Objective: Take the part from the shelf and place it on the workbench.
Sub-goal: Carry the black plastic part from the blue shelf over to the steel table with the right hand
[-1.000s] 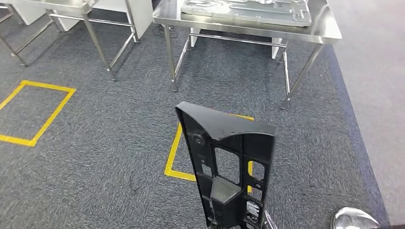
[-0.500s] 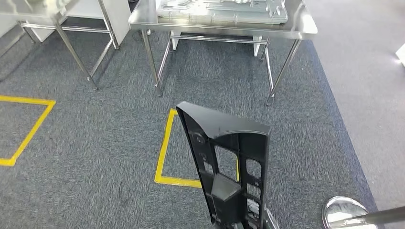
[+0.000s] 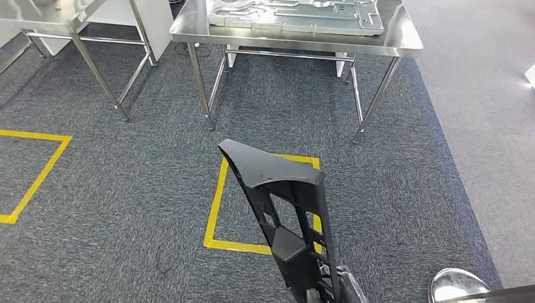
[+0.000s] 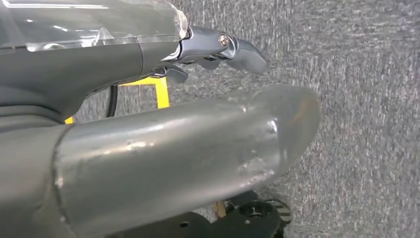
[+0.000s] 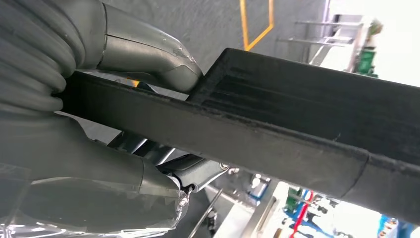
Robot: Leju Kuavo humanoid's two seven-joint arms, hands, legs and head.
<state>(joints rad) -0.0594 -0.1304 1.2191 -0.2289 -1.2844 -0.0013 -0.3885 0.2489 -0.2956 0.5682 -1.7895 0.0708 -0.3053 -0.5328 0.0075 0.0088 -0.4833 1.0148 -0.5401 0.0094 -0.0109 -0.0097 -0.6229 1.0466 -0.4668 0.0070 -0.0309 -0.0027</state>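
A long black plastic part with cut-out openings stands upright in the head view, rising from the bottom edge. My right hand grips its lower end, with the thumb pressed on one face of the part; a bit of that hand shows under the part. My left hand holds nothing, its thumb and darker fingers apart above the carpet. The steel workbench stands ahead, beyond the part.
A grey metal panel lies on the workbench. A second steel table stands at the far left. Yellow tape squares mark the dark carpet. Lighter floor runs along the right.
The whole view has shifted as I walk and turn: the workbench now stands more to the left and squarer ahead. The part's top has swung left and turned more edge-on.
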